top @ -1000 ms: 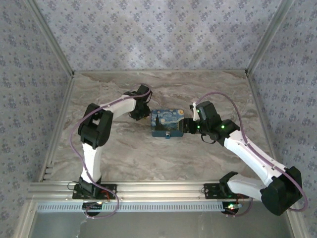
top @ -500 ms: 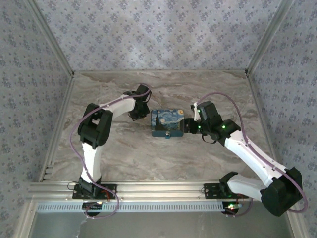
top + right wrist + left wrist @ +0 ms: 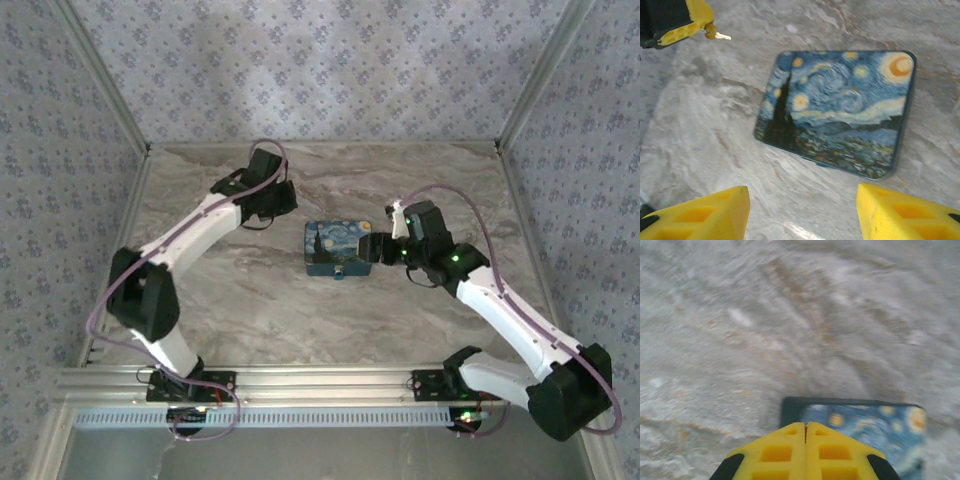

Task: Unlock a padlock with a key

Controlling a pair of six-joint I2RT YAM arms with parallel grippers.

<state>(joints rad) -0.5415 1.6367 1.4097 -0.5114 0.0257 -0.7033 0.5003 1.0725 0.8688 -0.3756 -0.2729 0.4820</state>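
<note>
My left gripper point(image 3: 805, 424) is shut, its yellow fingers pressed together with a small pale glint at the tips. In the right wrist view the left gripper point(image 3: 702, 27) holds the key point(image 3: 722, 36), a thin cream sliver sticking out of it above the table. In the top view it point(image 3: 285, 208) hovers just back-left of the blue painted box point(image 3: 335, 245). The padlock point(image 3: 341, 271) is a tiny pale piece at the box's front edge. My right gripper point(image 3: 802, 190) is open beside the box point(image 3: 840, 110), nothing between its fingers.
The box point(image 3: 875, 422) lies on the marble table point(image 3: 250, 300), roughly at its middle. Patterned walls with metal corner posts point(image 3: 120, 110) close in the left, back and right sides. An aluminium rail point(image 3: 320, 378) runs along the near edge.
The left gripper has shut and pulled away from the box's left edge toward the back, its elbow swinging out left. The right arm has hardly moved.
</note>
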